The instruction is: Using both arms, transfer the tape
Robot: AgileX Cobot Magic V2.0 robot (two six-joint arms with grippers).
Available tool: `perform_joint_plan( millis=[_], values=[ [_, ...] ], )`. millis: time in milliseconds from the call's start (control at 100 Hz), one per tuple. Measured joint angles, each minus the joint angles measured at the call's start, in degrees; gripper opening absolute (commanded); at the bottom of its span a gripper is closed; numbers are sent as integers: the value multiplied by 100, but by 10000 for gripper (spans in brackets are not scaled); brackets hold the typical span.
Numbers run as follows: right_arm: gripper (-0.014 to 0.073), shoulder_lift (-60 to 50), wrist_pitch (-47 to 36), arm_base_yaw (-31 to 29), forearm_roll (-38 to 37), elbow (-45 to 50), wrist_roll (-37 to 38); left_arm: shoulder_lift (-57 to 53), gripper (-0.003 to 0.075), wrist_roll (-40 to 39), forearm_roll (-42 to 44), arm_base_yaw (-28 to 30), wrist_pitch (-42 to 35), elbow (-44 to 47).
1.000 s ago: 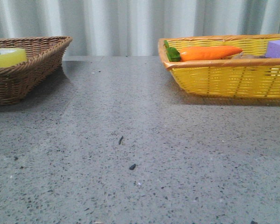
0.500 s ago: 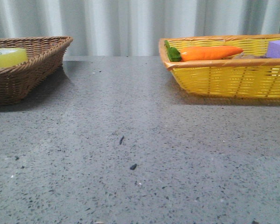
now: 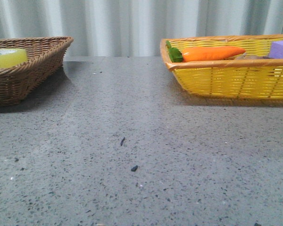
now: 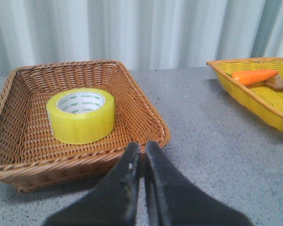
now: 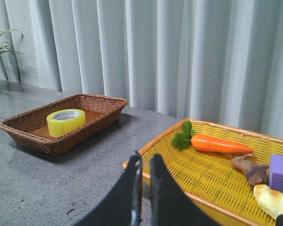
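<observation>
Left wrist view: tape (image 4: 81, 115) flat in brown basket (image 4: 146, 117) — both pincers (image 4: 142, 150) (image 5: 145, 162) pressed together, holding nothing.

A yellow woven basket (image 3: 236, 77) sits on the speckled grey desk (image 3: 146, 155) and serves as the landmark. Inside it lie an orange carrot (image 3: 212, 52) with green leaves, a purple block (image 3: 281, 48) beside the carrot's tip, a brown gnarled piece (image 5: 249, 168) and a pale yellow item (image 5: 273, 200). A brown wicker basket (image 3: 26, 70) stands well apart from it across the desk. Grey curtains (image 3: 132, 23) hang behind it.
</observation>
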Motion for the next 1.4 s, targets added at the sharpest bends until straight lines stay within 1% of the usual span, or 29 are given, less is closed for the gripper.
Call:
perform_joint_plan(
  millis=[120,230,370,440,520,550,650,720,1400],
  values=[
    [-42,0,0,0,0,0,0,-12,-20,0,0,0,-55,106],
    [-42,0,0,0,0,0,0,-104,-20,0,239,0,-614,410],
    [-42,0,0,0,0,0,0,-513,-20,-31,551,0,-1608,1417],
    [-42,0,0,0,0,0,0,-824,-20,-245,717,0,-1855,2024],
    [-42,0,0,0,0,0,0,-1068,-20,-667,990,0,-1825,2551],
    [-42,0,0,0,0,0,0,-1092,-20,-814,1076,0,-1571,2567],
    [-42,-9,0,0,-2,0,0,-1092,-20,-1086,1232,0,-1133,2567],
    [-42,-9,0,0,-2,0,0,-1092,-20,-1175,1261,0,-1078,2567],
    [-42,-9,0,0,-12,0,-11,-1092,-20,-1205,1261,0,-1064,2567]
  ],
)
